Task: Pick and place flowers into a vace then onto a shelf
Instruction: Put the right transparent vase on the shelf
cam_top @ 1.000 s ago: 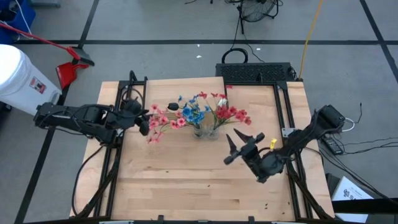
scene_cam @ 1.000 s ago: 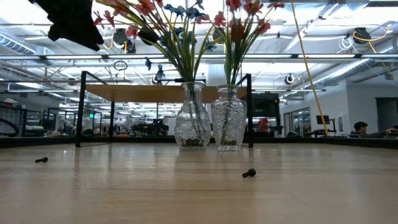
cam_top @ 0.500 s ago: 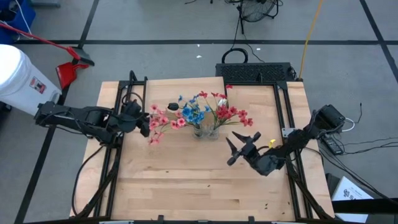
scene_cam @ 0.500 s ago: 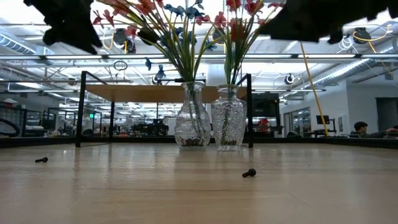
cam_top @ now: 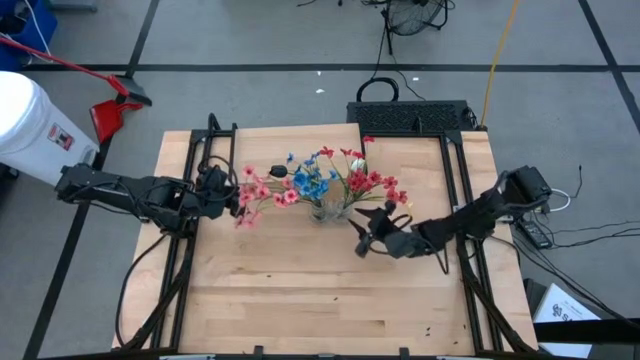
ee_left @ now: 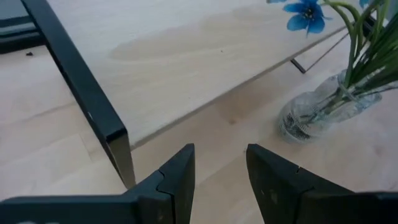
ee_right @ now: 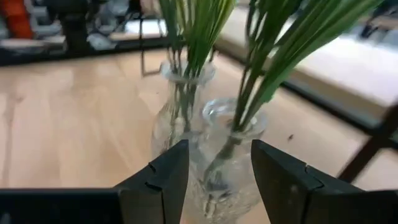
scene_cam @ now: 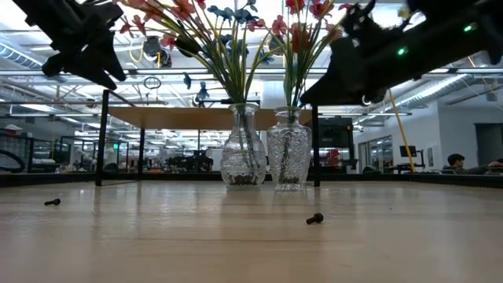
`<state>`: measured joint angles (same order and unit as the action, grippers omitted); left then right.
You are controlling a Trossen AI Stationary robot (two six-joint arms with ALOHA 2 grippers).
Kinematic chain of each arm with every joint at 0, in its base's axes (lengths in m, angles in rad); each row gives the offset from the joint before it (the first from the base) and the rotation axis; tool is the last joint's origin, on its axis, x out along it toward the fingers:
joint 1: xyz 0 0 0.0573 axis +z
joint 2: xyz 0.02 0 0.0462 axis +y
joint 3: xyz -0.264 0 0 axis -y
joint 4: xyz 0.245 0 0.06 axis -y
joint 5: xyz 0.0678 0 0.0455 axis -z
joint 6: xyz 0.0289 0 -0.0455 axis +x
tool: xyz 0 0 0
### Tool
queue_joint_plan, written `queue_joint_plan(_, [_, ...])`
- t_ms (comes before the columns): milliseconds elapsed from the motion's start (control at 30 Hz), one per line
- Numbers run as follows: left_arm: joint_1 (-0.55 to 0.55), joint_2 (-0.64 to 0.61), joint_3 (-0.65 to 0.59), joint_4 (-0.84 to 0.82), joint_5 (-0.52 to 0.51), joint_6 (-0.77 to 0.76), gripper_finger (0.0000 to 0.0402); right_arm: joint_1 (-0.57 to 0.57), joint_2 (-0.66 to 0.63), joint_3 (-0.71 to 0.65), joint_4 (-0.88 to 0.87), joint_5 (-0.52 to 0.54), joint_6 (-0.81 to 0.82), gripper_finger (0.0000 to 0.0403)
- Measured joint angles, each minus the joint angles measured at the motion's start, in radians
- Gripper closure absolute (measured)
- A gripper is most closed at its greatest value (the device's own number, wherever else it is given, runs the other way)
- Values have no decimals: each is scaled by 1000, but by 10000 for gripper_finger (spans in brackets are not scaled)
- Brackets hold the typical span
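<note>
Flowers (cam_top: pixel 325 182) standing in two clear glass vases (scene_cam: pixel 263 149), side by side and about touching, on the counter (cam_top: pixel 300 290) in front of the shelf (scene_cam: pixel 196 118). Seen from above, pink-red bunch (cam_top: pixel 262 194) leaning to the left, blue bunch (cam_top: pixel 312 180) in the middle, red bunch (cam_top: pixel 372 182) spreading to the right, with a white bud (cam_top: pixel 359 164) near its top. In the low view, green stems going down into both vases, small stones or similar at the bottom of each; exact kind hard to tell. Shelf plank standing on thin black legs just behind the vases, with nothing visible on it in the low view. Right end effector (ee_right: pixel 214 168) close to the vases, on their right side, fingers spread apart with empty space between them, pointing at the nearer vase (ee_right: pixel 227 155), gripping nothing. Left end effector (ee_left: pixel 221 171) on the other side, near the pink-red blossoms and above the shelf's black leg (ee_left: pixel 87 99), fingers also apart, holding nothing; the farther vase (ee_left: pixel 320 112) and one blue blossom (ee_left: pixel 305 14) visible ahead of it. Two small black screws lying on the counter closer to the low camera, one (scene_cam: pixel 315 219) in front of the vases, one (scene_cam: pixel 52 202) well off to the side.
</note>
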<state>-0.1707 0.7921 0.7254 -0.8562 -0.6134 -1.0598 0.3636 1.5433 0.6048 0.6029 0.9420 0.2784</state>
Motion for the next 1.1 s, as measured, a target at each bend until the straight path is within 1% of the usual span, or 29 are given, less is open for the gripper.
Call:
queue_joint_plan(100, [0,0,0,0,-21,-5,254,-36,0,0,-40,-130,27,238])
queue_joint_plan(133, [0,0,0,0,-25,-5,254,-44,0,0,-52,-156,39,238])
queue_joint_plan(233, [0,0,0,0,-32,-15,254,-67,0,0,-73,-155,50,237])
queue_joint_plan(300, [0,0,0,0,-34,-27,254,-84,0,0,-69,-158,46,230])
queue_joint_plan(400, [0,0,0,0,-43,-27,254,-103,0,0,-69,-186,66,207])
queue_joint_plan(467, [0,0,0,-1,-43,-27,254,-114,0,0,-62,-186,73,188])
queue_joint_plan(567, [0,0,0,-3,-44,-28,254,-123,0,0,-40,-185,23,164])
queue_joint_plan(700, [1,0,0,-6,-59,-27,254,-138,0,0,-46,-187,-19,144])
queue_joint_plan(833, [1,0,0,-6,-69,-31,254,-162,0,0,-47,-195,-30,134])
queue_joint_plan(933, [1,0,0,-6,-69,-31,254,-191,12,1,-31,-276,-29,134])
queue_joint_plan(1033, [1,0,0,-6,-69,-31,254,-207,46,2,31,-314,-38,135])
queue_joint_plan(1100, [1,0,0,-7,-68,-34,254,-208,73,2,96,-319,-71,136])
